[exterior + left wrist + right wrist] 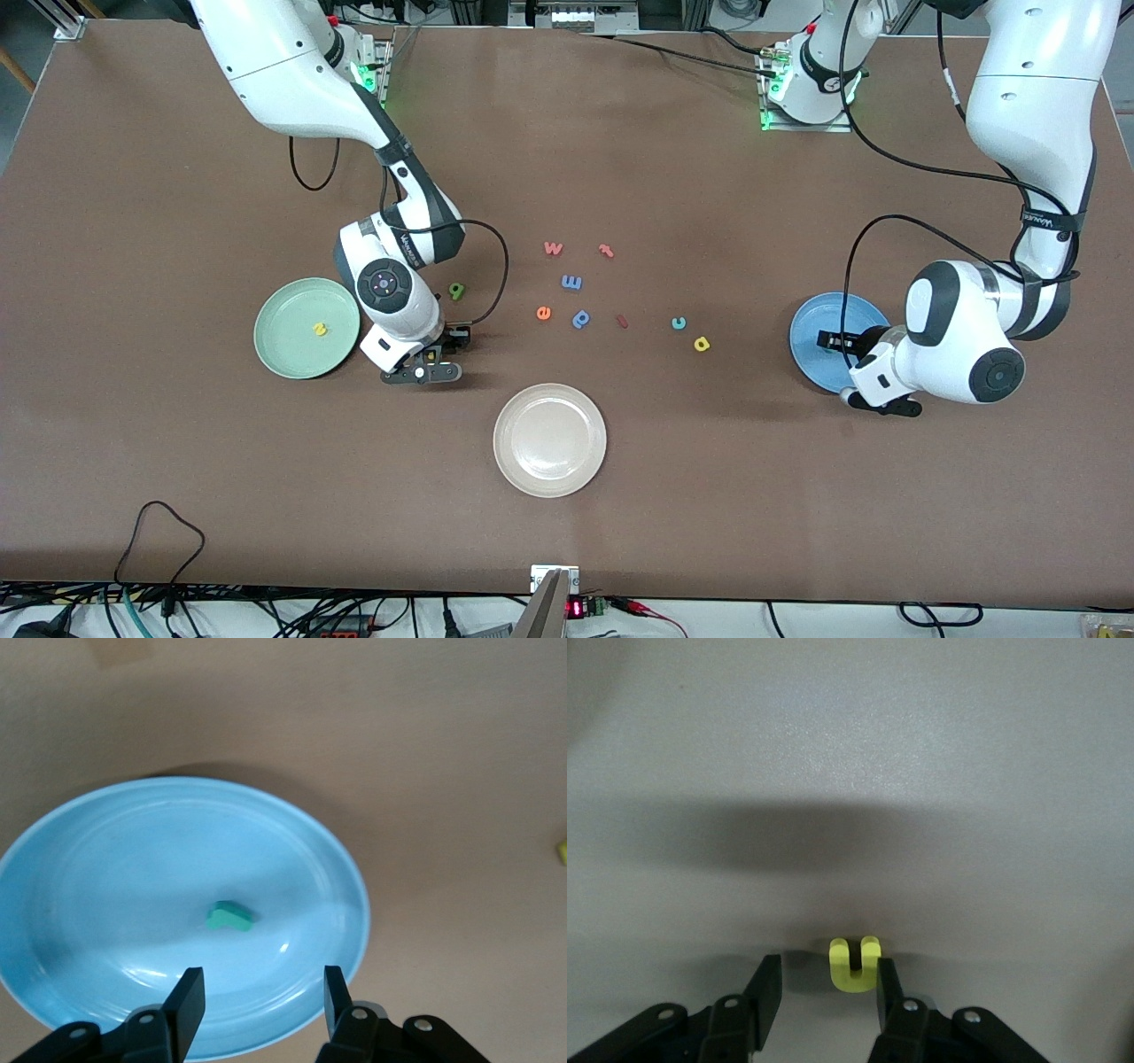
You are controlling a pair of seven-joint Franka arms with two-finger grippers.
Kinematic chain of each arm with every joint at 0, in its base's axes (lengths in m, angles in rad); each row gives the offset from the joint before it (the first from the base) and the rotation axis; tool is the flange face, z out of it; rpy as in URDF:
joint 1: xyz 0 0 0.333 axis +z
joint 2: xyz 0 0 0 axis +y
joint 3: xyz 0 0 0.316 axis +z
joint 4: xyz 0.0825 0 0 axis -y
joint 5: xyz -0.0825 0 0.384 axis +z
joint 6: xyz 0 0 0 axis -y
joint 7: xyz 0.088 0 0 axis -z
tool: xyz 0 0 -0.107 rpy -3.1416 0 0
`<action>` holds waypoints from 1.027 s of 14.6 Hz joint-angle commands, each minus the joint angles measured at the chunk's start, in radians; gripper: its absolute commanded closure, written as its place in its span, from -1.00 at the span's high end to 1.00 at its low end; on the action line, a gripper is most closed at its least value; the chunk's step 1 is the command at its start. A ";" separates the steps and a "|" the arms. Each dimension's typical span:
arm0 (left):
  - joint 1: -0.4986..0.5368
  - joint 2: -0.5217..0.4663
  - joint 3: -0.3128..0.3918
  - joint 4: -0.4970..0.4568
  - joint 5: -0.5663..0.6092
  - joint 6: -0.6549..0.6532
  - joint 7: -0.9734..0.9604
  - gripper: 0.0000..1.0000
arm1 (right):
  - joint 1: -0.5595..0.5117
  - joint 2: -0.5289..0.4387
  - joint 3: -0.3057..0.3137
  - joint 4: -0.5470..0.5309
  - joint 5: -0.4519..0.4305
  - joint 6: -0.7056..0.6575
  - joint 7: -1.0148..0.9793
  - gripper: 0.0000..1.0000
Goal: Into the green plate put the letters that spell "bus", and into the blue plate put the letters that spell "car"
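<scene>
Teal "r" (230, 917) lay in blue plate (811, 332), left gripper (257, 1001) released just above it. Right gripper (822, 992), fingers apart, straddled yellow "u" (854, 964) on table (620, 133) beside green plate (283, 350) w/ yellow "s" (320, 329).

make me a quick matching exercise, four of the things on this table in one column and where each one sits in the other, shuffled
Things:
1. yellow "s"
2. teal "r"
3. yellow "u"
4. orange "e"

Places:
A. on the bare table among the loose letters
B. in the blue plate
C. between the right end effector's fingers
D. in the green plate

Pairs: 1-D, 2-B, 3-C, 4-A
</scene>
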 commanded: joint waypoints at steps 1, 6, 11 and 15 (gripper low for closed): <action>-0.067 -0.015 -0.023 0.008 0.001 -0.014 -0.029 0.02 | 0.004 0.019 -0.003 0.024 0.004 -0.005 0.003 0.03; -0.188 0.039 -0.024 0.005 -0.022 0.148 -0.091 -0.07 | -0.002 0.010 -0.005 0.031 0.003 -0.008 -0.005 0.03; -0.312 0.053 -0.025 0.002 -0.058 0.219 -0.230 -0.07 | -0.007 0.010 -0.005 0.031 -0.002 -0.008 -0.005 0.03; -0.331 0.070 -0.023 -0.010 -0.044 0.287 -0.230 -0.06 | -0.014 0.015 -0.005 0.030 -0.011 -0.009 -0.004 0.03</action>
